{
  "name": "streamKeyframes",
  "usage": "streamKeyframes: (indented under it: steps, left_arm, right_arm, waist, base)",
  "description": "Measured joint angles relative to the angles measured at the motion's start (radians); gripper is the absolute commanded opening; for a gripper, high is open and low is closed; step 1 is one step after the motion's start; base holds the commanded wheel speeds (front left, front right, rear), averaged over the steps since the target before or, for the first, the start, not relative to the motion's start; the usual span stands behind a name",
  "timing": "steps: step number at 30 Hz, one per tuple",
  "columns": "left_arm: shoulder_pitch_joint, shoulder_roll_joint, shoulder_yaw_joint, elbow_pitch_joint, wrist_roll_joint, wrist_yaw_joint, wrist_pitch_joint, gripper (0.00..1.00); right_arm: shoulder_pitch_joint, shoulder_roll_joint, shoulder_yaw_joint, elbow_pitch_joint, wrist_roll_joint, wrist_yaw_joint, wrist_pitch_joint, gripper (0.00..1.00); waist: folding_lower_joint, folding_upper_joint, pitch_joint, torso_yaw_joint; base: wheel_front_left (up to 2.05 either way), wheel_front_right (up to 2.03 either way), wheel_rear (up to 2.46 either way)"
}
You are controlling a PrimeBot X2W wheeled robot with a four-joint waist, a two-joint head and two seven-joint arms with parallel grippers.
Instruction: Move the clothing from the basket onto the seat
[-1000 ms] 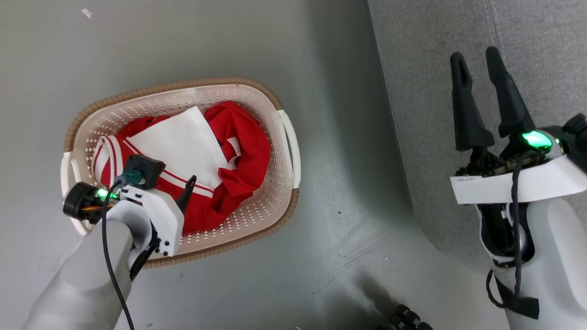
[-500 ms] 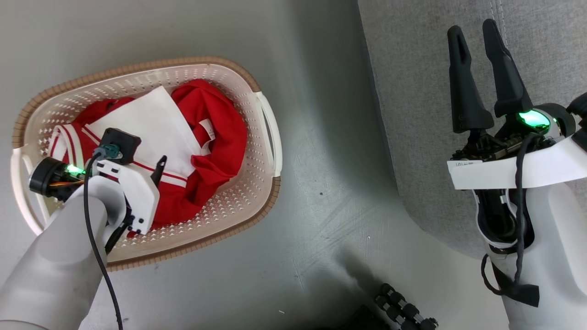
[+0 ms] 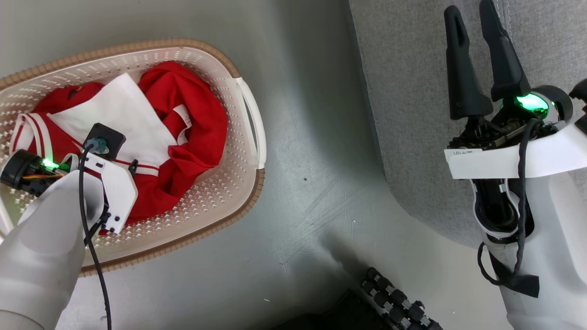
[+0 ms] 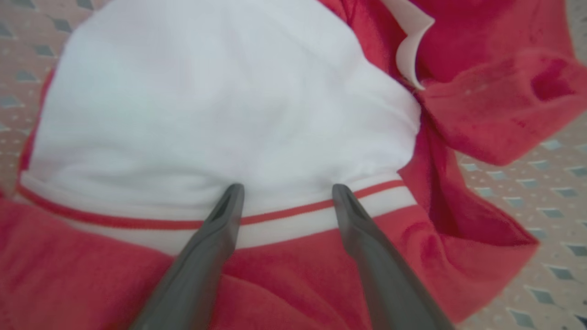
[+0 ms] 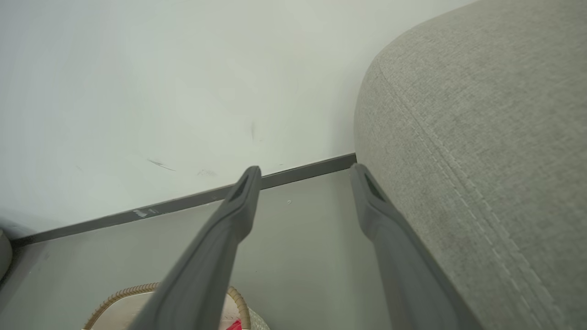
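The clothing (image 3: 183, 137), red with a white panel and striped trim, lies crumpled in the cream basket (image 3: 238, 151) on the floor at the left of the head view. My left gripper (image 3: 131, 167) points down into the basket. In the left wrist view it (image 4: 286, 192) stands open, both fingertips (image 4: 229, 201) just above the clothing (image 4: 220, 105) at the red-and-white trim, with nothing pinched between them. My right gripper (image 3: 468, 11) stands open and holds nothing, above the edge of the grey seat (image 3: 412, 114). The right wrist view has its open fingers (image 5: 247, 192) beside the seat (image 5: 481, 137).
Grey floor (image 3: 312, 183) lies between basket and seat. A black ribbed part (image 3: 394, 298) sits at the bottom edge of the head view. In the right wrist view a pale wall (image 5: 160, 91) with a dark skirting (image 5: 183, 201) runs behind, and the basket's brown rim (image 5: 133, 291) shows low.
The head camera has shifted, sliding the picture left. My left gripper has gone lower toward the clothing, less of its finger showing. The right gripper stays open by the seat.
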Motion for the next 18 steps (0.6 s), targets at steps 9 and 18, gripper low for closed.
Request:
streamKeyframes:
  steps: [9,18]
  left_arm:
    - [-0.028,0.016,-0.055,0.033,0.065,0.001,0.037,1.0]
    - [-0.074,0.035,-0.116,0.067,0.128,0.001,0.071,0.95]
  right_arm:
    - [-0.003,0.0,0.007,-0.002,0.021,0.0,0.0,1.0]
    - [-0.041,0.001,0.008,-0.003,0.031,0.0,0.0,1.0]
  waist:
    - [0.0,0.0,0.037,-0.025]
    - [0.0,0.0,0.062,-0.043]
  base:
    - [0.0,0.0,0.0]
    - [0.0,0.0,0.0]
